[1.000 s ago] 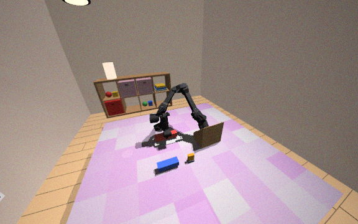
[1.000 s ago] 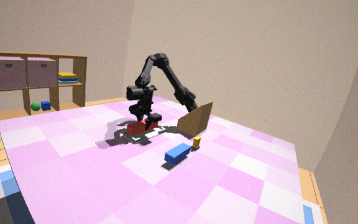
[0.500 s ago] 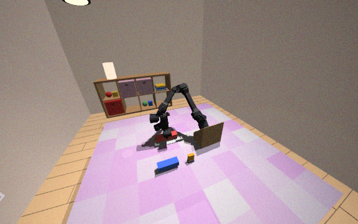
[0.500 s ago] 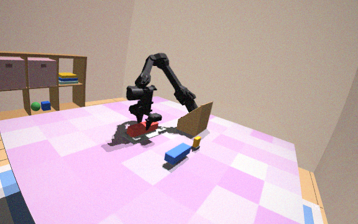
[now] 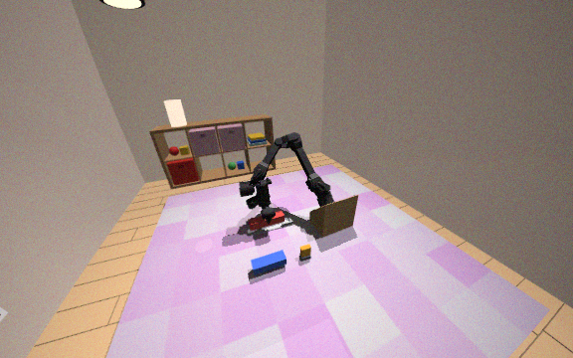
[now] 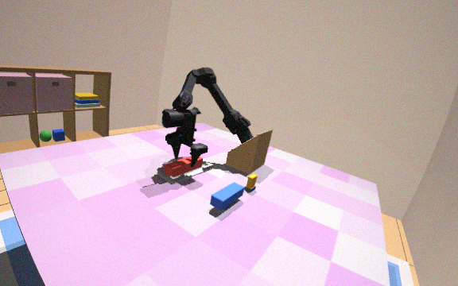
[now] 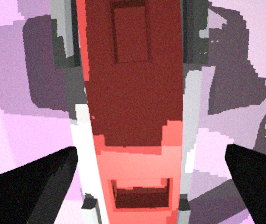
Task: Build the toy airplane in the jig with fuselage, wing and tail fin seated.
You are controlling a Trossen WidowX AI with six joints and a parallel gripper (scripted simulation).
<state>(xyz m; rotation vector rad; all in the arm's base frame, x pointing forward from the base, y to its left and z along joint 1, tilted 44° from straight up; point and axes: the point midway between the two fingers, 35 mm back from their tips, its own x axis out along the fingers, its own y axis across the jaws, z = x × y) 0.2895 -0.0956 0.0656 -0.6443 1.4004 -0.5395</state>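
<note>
"Where was the hand?" she asked over the line.

"I had the gripper low over the fuselage, its fingers spread wide, one on either side of the red body. My wrist view showed a gap between each fingertip and the fuselage, so I was pinching nothing."

"And the fuselage itself?"

"It lay lengthwise in the pale cradle, between the fingers, with white rails showing along both its sides. From my angles I couldn't tell whether it sat fully down. I could see two recesses in its top, both without a part in them."

"What about the wing?"

"The blue wing was well apart from the hand, on the near side of the cradle; my exterior view put it to the right as well. The small yellow tail fin stood just beyond it, to the right and a little farther off, on the pink-and-white surface."

"Anything near the arm?"

"A brown panel stood upright on the right, in front of the arm's lower end, hiding the base from me."
</note>
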